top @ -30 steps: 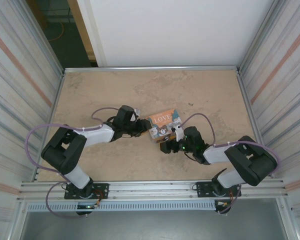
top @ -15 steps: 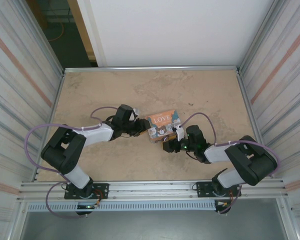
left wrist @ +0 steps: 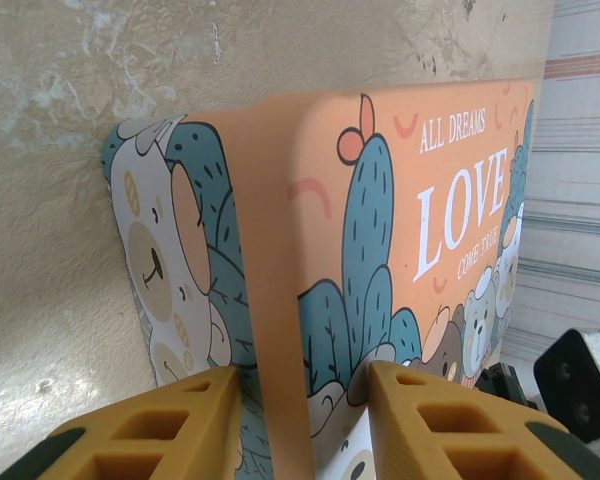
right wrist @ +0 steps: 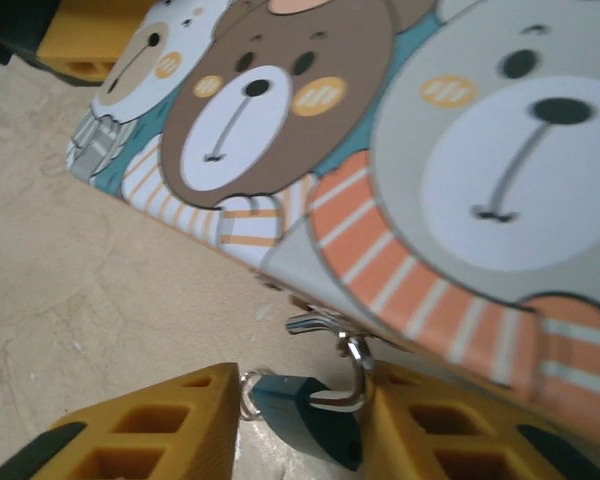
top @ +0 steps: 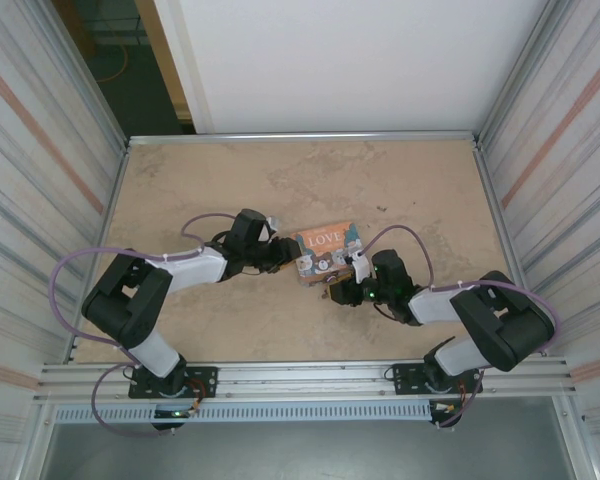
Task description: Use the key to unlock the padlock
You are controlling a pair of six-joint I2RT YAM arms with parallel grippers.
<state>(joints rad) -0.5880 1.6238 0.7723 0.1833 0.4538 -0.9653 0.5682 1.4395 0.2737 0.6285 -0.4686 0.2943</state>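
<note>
Two arms meet mid-way across your beige stone-look table (top: 400, 180). On the left, your left gripper (left wrist: 302, 425) has its yellow fingers (left wrist: 160, 430) clamped on one end of the orange-and-teal printed box (left wrist: 410, 230), the one with "LOVE" and cartoon bears on it, one finger on each side of that end. The box lies on the table between the two grippers. At the middle of its near side, the tiny teal padlock (right wrist: 305, 420) is hooked by its silver shackle through a small metal clasp (right wrist: 315, 322) at the box's lower edge. Your right gripper (right wrist: 302, 400) sits narrow around the padlock, a finger close on either side. Honestly can't tell if they're actually pinching it.
</note>
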